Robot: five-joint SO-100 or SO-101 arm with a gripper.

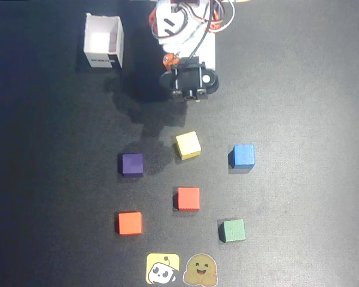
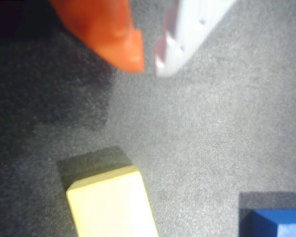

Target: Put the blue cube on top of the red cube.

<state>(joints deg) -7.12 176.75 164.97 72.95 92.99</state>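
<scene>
Below-right of claw (image 2: 149, 61): blue cube (image 2: 277, 223)

Arm (image 1: 185, 36) folded back at the top of the overhead view, up-frame of the yellow cube (image 1: 188, 145) and well apart from it. Gripper (image 2: 149, 63) in the wrist view: orange finger (image 2: 108, 29) and white finger (image 2: 187, 29) tips nearly meeting, slim gap, nothing between them. It hangs above the mat, clear of the yellow cube.
</scene>
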